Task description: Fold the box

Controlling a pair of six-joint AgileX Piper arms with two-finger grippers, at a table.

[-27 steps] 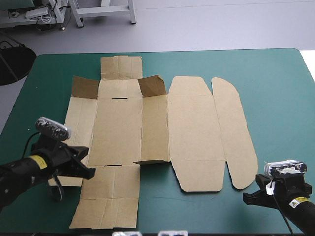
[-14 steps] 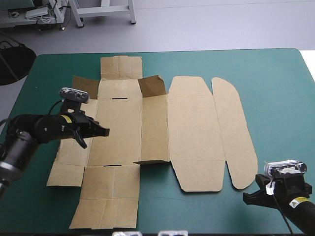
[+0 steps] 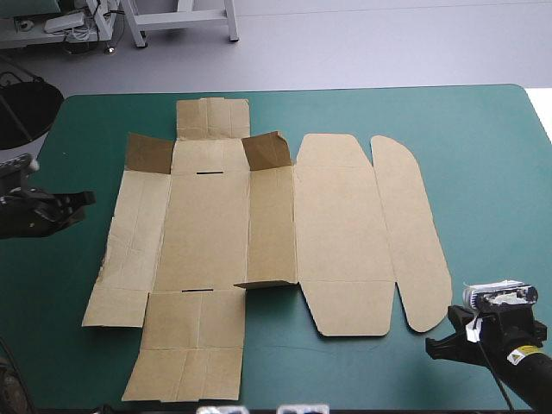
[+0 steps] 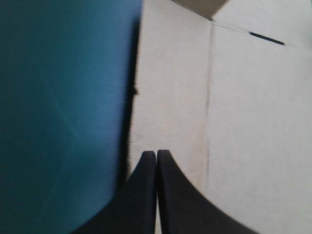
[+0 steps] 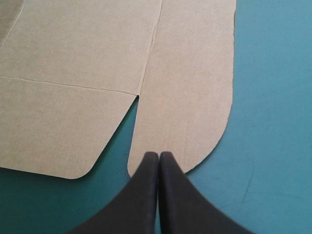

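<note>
Box (image 3: 207, 233) mostly flat on teal-green desk (image 3: 483, 129); left claw (image 3: 84, 198) pinched closed beside its left edge (apart from it); right claw (image 3: 434, 348) closed near its rounded end.

Seeing the left gripper (image 4: 156, 155) with both black fingers pressed together into one pointed arch. Hovering or resting right at the edge of the box (image 4: 234, 122), can't tell which tbh. Got brown board spreading ahead of the tips and off to one side, flat as far as visible. Got bare teal-green cover (image 4: 63, 97) on the other side, with a dark shadow line hugging the board's edge. Also spotting a long crease (image 4: 208, 97) running straight ahead beside the tips, a short dark slit (image 4: 265, 38) farther out past it, and a darker corner of flap (image 4: 200, 6) at the far end.
</note>
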